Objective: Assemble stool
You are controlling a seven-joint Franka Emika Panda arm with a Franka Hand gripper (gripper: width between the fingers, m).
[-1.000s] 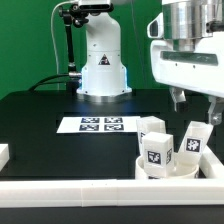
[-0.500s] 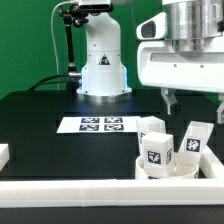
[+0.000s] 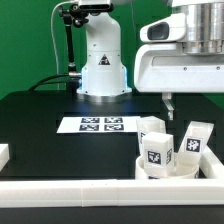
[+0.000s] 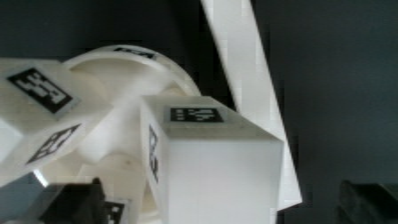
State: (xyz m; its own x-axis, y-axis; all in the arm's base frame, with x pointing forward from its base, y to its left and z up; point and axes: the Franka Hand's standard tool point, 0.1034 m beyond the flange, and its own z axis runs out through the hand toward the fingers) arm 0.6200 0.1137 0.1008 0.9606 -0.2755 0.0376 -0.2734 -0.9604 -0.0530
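Black table (image 3: 40, 125) carries the marker board (image 3: 100, 125) at centre. Stool seat (image 3: 168, 168) with upright legs (image 3: 155, 150) sits by the front rail (image 3: 90, 188). Gripper (image 3: 170, 104) hangs above, holding nothing; it is open.

- Exterior view: a fixed camera low at the table's near edge, facing across the black table (image 3: 40, 115) toward the arm's base (image 3: 102, 60); mid-distance
- Wrist view: a camera on the wrist, looking down, very close
- Both views show the stool (image 3: 170, 150) (image 4: 160, 120) with its tagged legs
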